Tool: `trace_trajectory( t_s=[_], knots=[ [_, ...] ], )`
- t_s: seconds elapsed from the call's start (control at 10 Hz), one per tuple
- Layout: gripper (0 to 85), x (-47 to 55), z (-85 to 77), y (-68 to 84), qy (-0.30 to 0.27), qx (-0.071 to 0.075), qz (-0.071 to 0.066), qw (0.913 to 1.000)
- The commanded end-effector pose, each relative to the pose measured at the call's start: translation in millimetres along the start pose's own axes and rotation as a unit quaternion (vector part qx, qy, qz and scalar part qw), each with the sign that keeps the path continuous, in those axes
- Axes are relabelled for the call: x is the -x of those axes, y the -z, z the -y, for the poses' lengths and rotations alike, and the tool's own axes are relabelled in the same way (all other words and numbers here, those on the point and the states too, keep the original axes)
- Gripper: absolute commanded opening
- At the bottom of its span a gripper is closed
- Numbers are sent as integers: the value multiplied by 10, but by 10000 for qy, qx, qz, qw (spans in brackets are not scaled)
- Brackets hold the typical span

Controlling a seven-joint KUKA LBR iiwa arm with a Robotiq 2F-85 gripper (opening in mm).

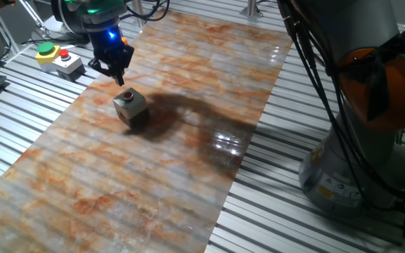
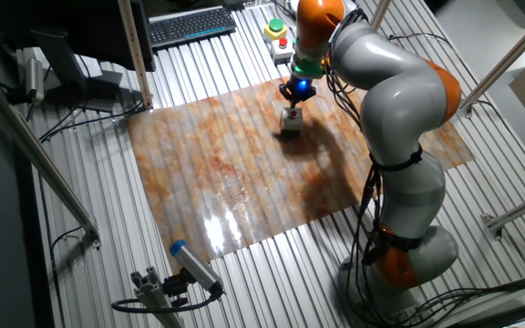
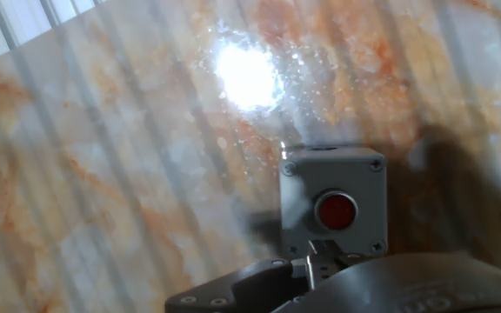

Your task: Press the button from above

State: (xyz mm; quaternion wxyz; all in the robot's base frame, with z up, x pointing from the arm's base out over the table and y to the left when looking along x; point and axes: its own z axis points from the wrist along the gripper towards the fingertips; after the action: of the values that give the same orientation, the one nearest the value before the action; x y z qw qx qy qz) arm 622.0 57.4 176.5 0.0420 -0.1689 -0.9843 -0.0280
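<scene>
The button [image 1: 128, 95] is small, round and red. It caps a little grey-white box [image 1: 132, 111] standing on the marbled orange mat [image 1: 153, 176]. My gripper [image 1: 117, 77] hangs a little above and just behind the button, not touching it, with a blue light on the hand. Its fingers meet in one point, shut on nothing. In the other fixed view the gripper [image 2: 294, 98] is just above the box [image 2: 291, 121]. In the hand view the button [image 3: 335, 210] sits low and right of centre, and the fingertips [image 3: 313, 257] show at the bottom edge just below the box [image 3: 355, 169].
A yellow box with a green button [image 1: 46, 50] and a grey box with a red button [image 1: 67, 62] stand off the mat at the back left. A keyboard [image 2: 192, 25] lies to the left of them. The arm's base [image 1: 357, 154] stands to the right on the ribbed metal table [image 1: 308, 225].
</scene>
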Motion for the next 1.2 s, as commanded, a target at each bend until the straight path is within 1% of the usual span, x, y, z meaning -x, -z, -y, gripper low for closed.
trace_trajectory(
  t_s=[0.0,0.1,0.3,0.5,0.8,0.9,1.1],
  knots=[
    [0,-26,7,46,6,-3,7,10000],
    [0,-53,11,88,6,4,4,10000],
    [0,-108,32,132,15,-4,50,10000],
    [0,-175,58,180,34,-13,131,9999],
    [0,-273,90,247,60,-14,218,9997],
    [0,-286,95,254,68,-45,257,9996],
    [0,-298,111,257,84,-61,283,9995]
  ],
)
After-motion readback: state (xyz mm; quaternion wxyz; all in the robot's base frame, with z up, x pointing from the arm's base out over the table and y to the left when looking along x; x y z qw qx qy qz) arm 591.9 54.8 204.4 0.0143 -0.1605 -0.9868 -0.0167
